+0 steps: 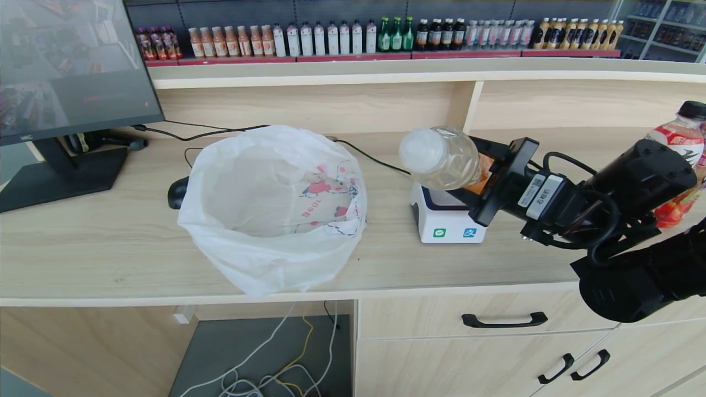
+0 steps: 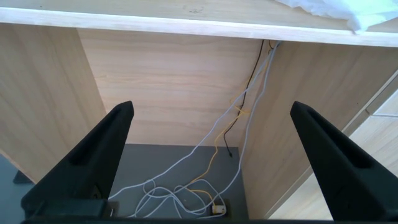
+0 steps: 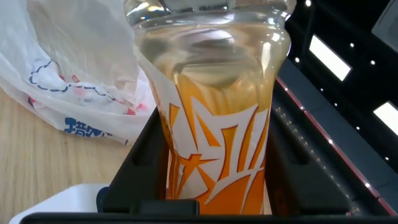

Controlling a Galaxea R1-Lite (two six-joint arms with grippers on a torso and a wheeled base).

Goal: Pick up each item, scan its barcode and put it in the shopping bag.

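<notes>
R gripper (image 1: pixel 481 172) clenched on clear bottle (image 1: pixel 441 158) w/ orange label, grasping it at the label. Bottle lies roughly horizontal, cap pointing to 10 o'clock in head view, held just above white scanner (image 1: pixel 447 223); can't tell if touching. Shopping bag (image 1: pixel 265 264) stands open on wooden counter (image 1: pixel 110 248), at 9 o'clock of scanner, near but apart. 1 more bottle (image 1: pixel 681 138), red-and-white label, upright at 3 o'clock of the R arm, by counter's right end. Monitor (image 1: pixel 71 60) at 10 o'clock of bag, black mouse (image 1: pixel 177 193) just beside bag's 9 o'clock side. L gripper (image 2: pixel 211 109) released, fingers wide apart, holding nothing, below counter edge, facing loose cables (image 2: pixel 205 180) on the floor.
</notes>
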